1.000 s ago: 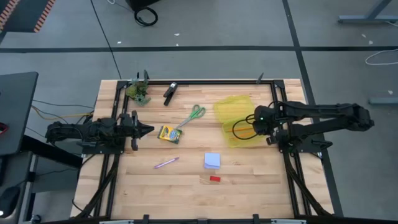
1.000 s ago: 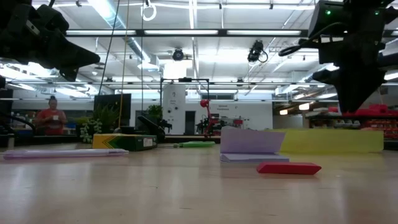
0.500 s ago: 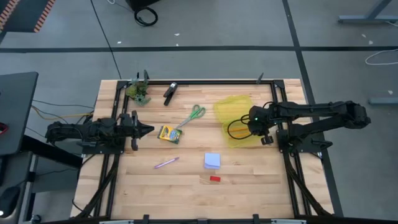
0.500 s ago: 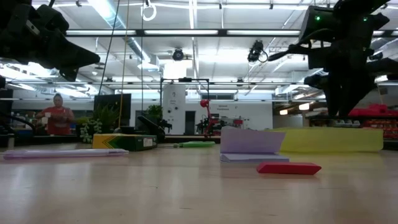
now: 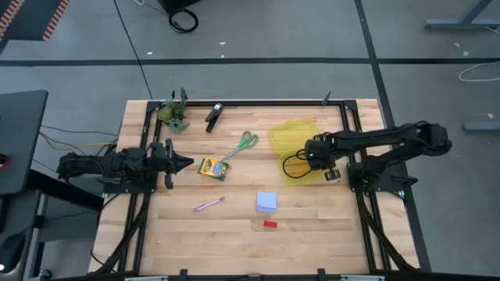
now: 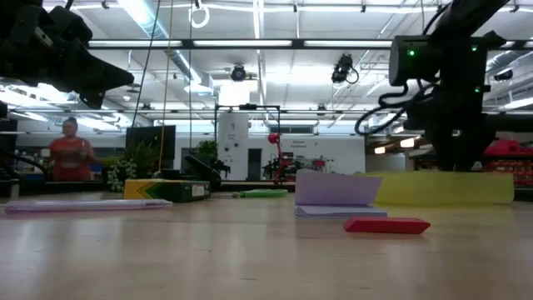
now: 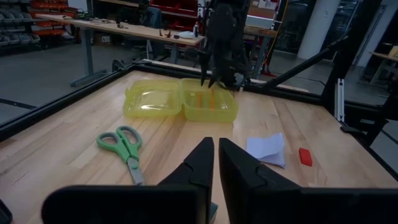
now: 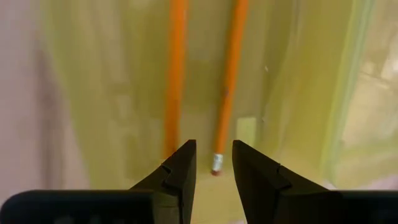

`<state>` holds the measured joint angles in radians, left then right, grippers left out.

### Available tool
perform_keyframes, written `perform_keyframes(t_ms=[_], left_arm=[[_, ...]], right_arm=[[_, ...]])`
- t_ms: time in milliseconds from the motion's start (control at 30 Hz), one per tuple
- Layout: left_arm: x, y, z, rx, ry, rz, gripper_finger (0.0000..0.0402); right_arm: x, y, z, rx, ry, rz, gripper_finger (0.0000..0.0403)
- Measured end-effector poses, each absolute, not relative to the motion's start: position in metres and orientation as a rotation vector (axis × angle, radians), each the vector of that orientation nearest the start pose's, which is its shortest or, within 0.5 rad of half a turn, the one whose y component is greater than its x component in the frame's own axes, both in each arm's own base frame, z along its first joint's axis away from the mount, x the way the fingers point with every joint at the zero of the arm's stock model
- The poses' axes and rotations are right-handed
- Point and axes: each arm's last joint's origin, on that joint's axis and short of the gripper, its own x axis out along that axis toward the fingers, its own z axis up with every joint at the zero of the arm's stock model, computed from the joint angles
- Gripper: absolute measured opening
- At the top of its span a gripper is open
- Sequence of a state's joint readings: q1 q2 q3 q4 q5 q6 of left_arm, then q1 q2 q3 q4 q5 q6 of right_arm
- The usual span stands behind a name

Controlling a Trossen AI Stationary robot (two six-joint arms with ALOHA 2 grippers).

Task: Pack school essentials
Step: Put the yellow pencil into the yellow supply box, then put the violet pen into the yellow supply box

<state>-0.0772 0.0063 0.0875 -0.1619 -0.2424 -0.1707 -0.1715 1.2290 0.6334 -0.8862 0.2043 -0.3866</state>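
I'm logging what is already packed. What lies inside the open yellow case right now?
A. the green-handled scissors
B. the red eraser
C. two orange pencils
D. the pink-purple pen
C: the right wrist view shows two orange pencils lying in the yellow case, right under the right gripper.

the left gripper shows in the foreground, its 2 dark fingers close together with only a thin gap between them. beyond it on the wooden counter lie green-handled scissors, handles toward the far side. farther off sits an open yellow case, its lid folded flat beside the tray, with orange pencils inside the tray. the right gripper hangs over the tray's far edge, pointing down. near the case lies a pale note pad, and just beside that a small red eraser. benches stand in the room behind.
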Motion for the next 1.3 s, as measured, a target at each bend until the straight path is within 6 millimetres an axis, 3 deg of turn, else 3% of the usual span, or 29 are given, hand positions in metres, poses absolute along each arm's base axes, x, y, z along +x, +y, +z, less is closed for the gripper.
perform_keyframes(t_ms=[267, 767, 1033, 1300], left_arm=[[0.091, 0.000, 0.177, -0.157, 0.066, 0.172, 0.0029], [0.091, 0.000, 0.177, -0.157, 0.066, 0.172, 0.0036], [0.091, 0.000, 0.177, -0.157, 0.066, 0.172, 0.0027], [0.091, 0.000, 0.177, -0.157, 0.066, 0.172, 0.0031]], right_arm=[[0.177, -0.038, 0.165, -0.349, 1.551, -0.047, 0.0111], [0.176, -0.036, 0.199, -0.261, 1.383, -0.155, 0.0111], [0.181, -0.036, 0.224, -0.174, 1.253, -0.194, 0.0111], [0.200, -0.038, 0.237, 0.013, 1.008, -0.272, 0.0111]])
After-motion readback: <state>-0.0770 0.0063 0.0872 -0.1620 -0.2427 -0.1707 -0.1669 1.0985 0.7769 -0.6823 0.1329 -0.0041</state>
